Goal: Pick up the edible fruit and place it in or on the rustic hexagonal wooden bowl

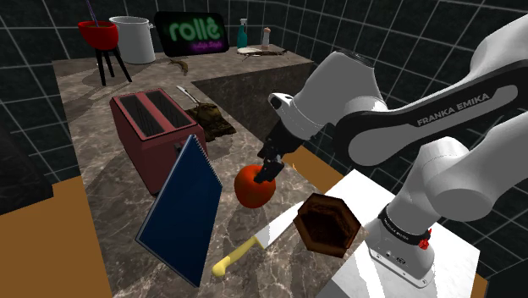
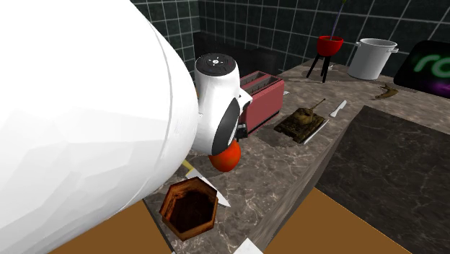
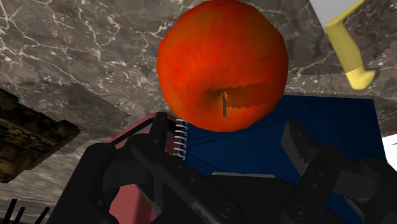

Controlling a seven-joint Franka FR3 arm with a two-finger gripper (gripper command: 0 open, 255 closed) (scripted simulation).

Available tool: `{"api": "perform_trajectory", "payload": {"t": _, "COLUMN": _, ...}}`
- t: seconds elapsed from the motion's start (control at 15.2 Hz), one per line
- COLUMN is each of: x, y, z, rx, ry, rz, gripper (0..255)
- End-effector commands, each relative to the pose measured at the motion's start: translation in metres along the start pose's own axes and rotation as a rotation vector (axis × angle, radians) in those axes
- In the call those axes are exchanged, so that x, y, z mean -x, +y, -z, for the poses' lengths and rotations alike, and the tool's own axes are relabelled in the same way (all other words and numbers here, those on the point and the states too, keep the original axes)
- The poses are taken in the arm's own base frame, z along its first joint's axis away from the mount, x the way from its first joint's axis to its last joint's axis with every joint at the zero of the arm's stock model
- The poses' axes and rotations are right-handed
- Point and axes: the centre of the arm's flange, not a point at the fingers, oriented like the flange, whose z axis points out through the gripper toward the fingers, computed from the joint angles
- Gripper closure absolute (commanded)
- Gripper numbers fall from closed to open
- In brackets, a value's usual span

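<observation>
A red-orange apple [image 1: 252, 188] [image 2: 228, 157] rests on the dark marble counter [image 1: 101, 195], between a leaning blue notebook and the bowl. My black gripper [image 1: 269, 169] [image 3: 229, 130] hangs right over it, tilted, and is open. In the wrist view the two fingertips [image 3: 294, 137] stand apart at the apple's [image 3: 222, 60] near edge, and its stem faces the camera; they do not clasp it. The brown hexagonal wooden bowl [image 1: 326, 203] [image 2: 170, 196] is empty and sits near the counter's front corner, close beside the apple.
A red toaster [image 1: 152, 135] [image 2: 261, 97] and the blue spiral notebook [image 1: 179, 212] [image 3: 331, 127] leaning on it stand beside the apple. A yellow-handled knife [image 1: 233, 258] [image 3: 347, 54] lies in front. Farther back are a toy tank [image 1: 211, 118] [image 2: 303, 121], a white pot [image 1: 135, 38] and a red grill [image 1: 100, 35].
</observation>
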Motion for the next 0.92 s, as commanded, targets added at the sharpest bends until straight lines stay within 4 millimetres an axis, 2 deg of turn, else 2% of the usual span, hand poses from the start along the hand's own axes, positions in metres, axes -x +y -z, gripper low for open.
{"api": "perform_trajectory", "payload": {"t": 0.0, "x": 0.0, "y": 0.0, "z": -0.0003, "rx": 0.0, "ry": 0.0, "rz": 0.0, "gripper": 0}}
{"api": "perform_trajectory", "payload": {"t": 0.13, "x": 0.0, "y": 0.0, "z": -0.0003, "rx": 0.0, "ry": 0.0, "rz": 0.0, "gripper": 0}}
{"api": "perform_trajectory", "payload": {"t": 0.2, "x": 0.0, "y": 0.0, "z": -0.0003, "rx": 0.0, "ry": 0.0, "rz": 0.0, "gripper": 255}}
{"api": "perform_trajectory", "payload": {"t": 0.79, "x": 0.0, "y": 0.0, "z": -0.0003, "rx": 0.0, "ry": 0.0, "rz": 0.0, "gripper": 255}}
{"api": "perform_trajectory", "payload": {"t": 0.86, "x": -0.0021, "y": 0.0001, "z": 0.0045, "rx": 0.0, "ry": 0.0, "rz": 0.0, "gripper": 255}}
